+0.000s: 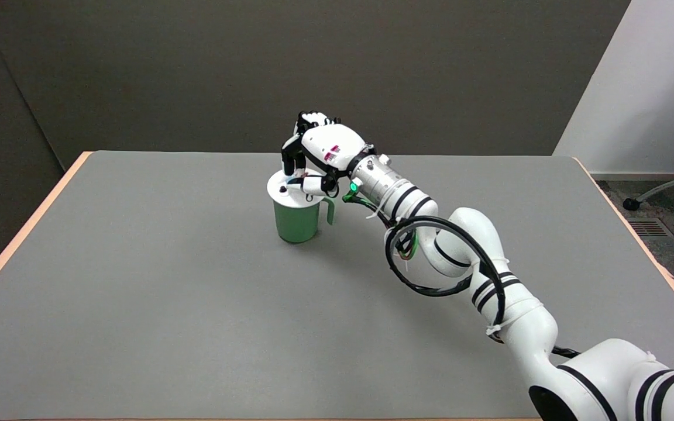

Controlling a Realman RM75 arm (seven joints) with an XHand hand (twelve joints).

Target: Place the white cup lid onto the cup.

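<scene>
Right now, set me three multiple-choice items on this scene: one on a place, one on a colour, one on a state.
1. Where is the white lid?
A. flat on the table beside the cup
B. on top of the cup
C. at the table's near edge

2. What colour is the cup?
A. green
B. red
C. blue

3. How does the right hand stand?
A. out of view
B. flat on the table, far from the cup
C. over the cup, fingers down at the lid

Key: 1 B, the lid covers the cup's rim. 2 A, its wall and handle are green. 3 C, the hand sits above the cup with fingers reaching the lid; whether they grip it cannot be told.
</scene>
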